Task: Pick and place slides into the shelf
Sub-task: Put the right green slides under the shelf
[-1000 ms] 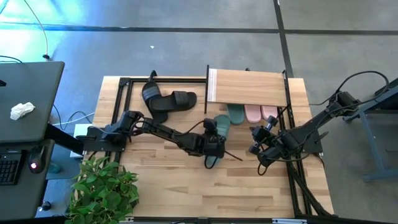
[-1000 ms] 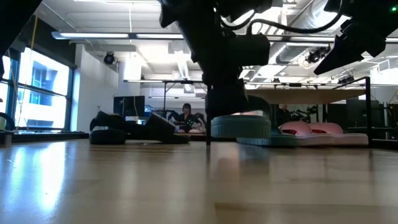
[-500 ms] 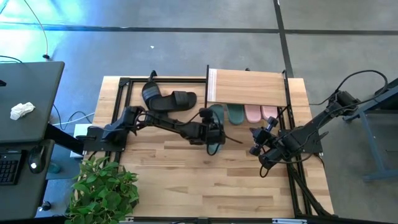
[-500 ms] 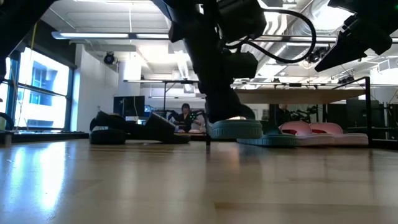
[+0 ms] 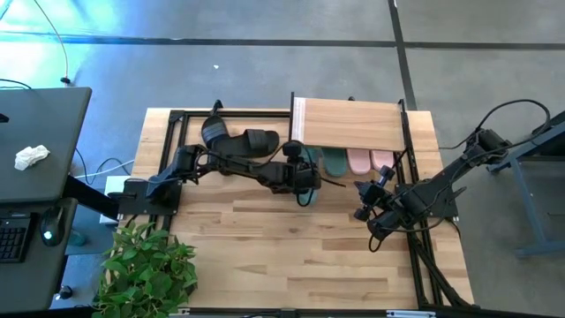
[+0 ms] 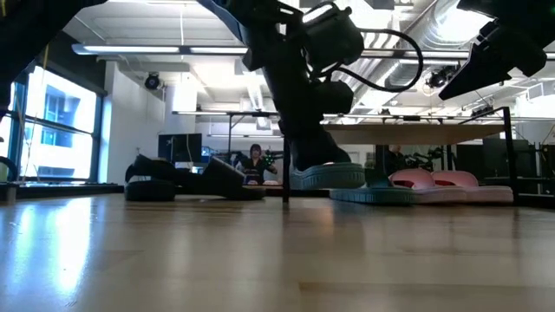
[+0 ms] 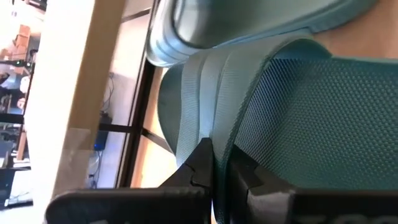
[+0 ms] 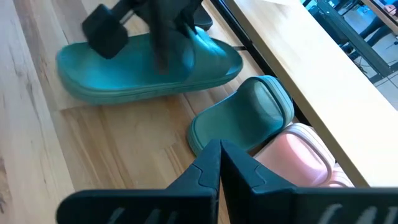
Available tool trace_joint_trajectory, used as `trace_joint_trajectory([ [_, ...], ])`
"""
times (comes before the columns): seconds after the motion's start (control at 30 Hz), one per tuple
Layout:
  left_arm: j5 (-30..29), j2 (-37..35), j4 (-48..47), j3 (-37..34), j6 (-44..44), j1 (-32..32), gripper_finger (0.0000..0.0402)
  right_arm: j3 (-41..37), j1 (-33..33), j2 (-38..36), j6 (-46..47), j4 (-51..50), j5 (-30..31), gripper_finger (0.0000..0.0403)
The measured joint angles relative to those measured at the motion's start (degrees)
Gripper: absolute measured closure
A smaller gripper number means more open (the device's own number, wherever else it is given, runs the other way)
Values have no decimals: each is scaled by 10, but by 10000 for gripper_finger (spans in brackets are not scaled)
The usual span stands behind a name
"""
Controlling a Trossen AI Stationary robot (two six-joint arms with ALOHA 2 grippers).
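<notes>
- Left gripper (image 5: 305,174) — fingers clamped on a teal slide's (image 5: 306,184) strap, at the shelf's (image 5: 351,124) front edge.
- Right gripper (image 5: 361,212) — fingers together, over the bench (image 5: 265,247) beside the shelf.

Shelf (image 5: 350,123): we see it at the table's (image 5: 265,256) far edge, toward the right.
Slides under the shelf (image 5: 357,161): three lie side by side, heels sticking out toward the near edge.
Held slide (image 5: 306,177): we find it at the shelf's left end, just beside those three.
Left gripper (image 5: 298,174): on that held slide, fingers closed on its strap.
Pair of slides (image 5: 238,143): left of the shelf, near the far edge.
Right gripper (image 5: 364,205): before the shelf's right part, apart from the slides, fingers together.
</notes>
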Motion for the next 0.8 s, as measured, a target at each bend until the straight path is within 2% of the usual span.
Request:
trace_joint_trajectory([
  [0.23,18,0,8,0,13,26,401,0,0,0,-2,0,0,403],
  [0.43,23,13,53,1,50,37,401,0,0,0,-2,0,0,403],
  [0.8,3,33,100,2,92,49,401,0,0,0,2,1,-1,403],
])
